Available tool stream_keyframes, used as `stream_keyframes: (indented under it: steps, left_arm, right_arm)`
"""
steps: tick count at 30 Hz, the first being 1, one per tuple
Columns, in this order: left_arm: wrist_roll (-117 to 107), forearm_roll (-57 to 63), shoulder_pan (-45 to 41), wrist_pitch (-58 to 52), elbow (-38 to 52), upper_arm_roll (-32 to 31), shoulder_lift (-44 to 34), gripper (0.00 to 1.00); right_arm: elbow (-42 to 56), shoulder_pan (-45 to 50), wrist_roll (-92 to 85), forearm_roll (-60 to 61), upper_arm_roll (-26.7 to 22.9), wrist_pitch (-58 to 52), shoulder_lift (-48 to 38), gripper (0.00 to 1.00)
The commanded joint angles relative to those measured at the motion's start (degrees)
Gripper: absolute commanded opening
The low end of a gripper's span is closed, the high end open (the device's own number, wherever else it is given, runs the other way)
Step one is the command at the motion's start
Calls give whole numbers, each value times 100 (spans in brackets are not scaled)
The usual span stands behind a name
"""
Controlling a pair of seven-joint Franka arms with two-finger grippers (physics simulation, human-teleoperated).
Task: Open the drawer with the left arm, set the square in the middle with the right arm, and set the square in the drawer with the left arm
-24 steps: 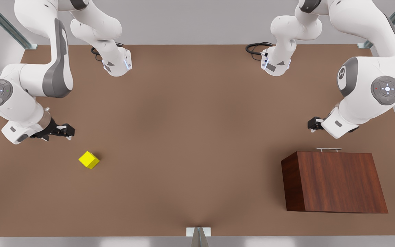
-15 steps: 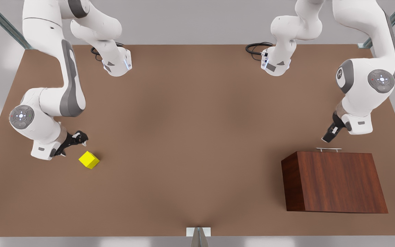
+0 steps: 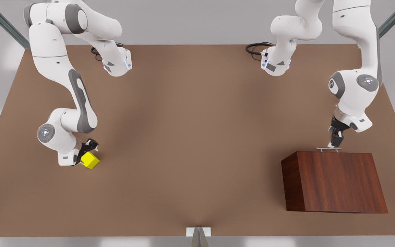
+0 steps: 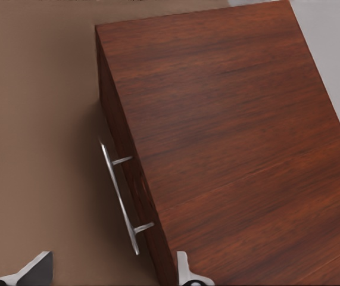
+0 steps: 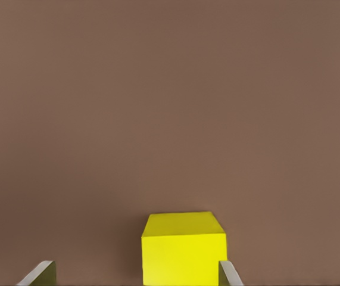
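Note:
The yellow square (image 3: 91, 161) lies on the brown table at the front view's left. My right gripper (image 3: 85, 153) is open right beside it, touching or nearly so. In the right wrist view the square (image 5: 184, 247) sits between the open fingertips (image 5: 228, 274), off toward one of them. The drawer (image 4: 115, 122) is shut in the wooden box (image 3: 338, 181) at the front view's right. My left gripper (image 3: 335, 141) hangs open just above the silver handle (image 3: 328, 149). From the left wrist, the handle (image 4: 121, 199) runs between the spread fingertips (image 4: 184, 271).
Both arm bases stand at the table's far edge, each with a black cable (image 3: 254, 47). A small metal bracket (image 3: 198, 232) sits at the middle of the near edge. Bare tabletop (image 3: 190, 144) stretches between the square and the box.
The right gripper has swung down and toward the square, ending right against it. The left gripper has turned and moved to just above the drawer handle. Square and box have not moved.

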Motion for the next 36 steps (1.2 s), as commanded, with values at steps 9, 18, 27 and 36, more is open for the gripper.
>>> stream_keyframes:
  steps: [9,18,27,36]
  left_arm:
    - [-325,-786,115,96,-304,86,8,100]
    - [-325,-795,106,280,-304,86,307,100]
    - [-325,-803,150,307,-304,94,351,100]
    - [-325,-803,150,518,-269,147,518,100]
  right_arm:
    - [130,-123,25,-17,-97,143,349,100]
    - [-28,-123,-28,-9,-158,582,568,100]
    - [-441,-52,-19,0,-158,1144,639,91]
    - [-415,27,51,-9,-149,1022,569,57]
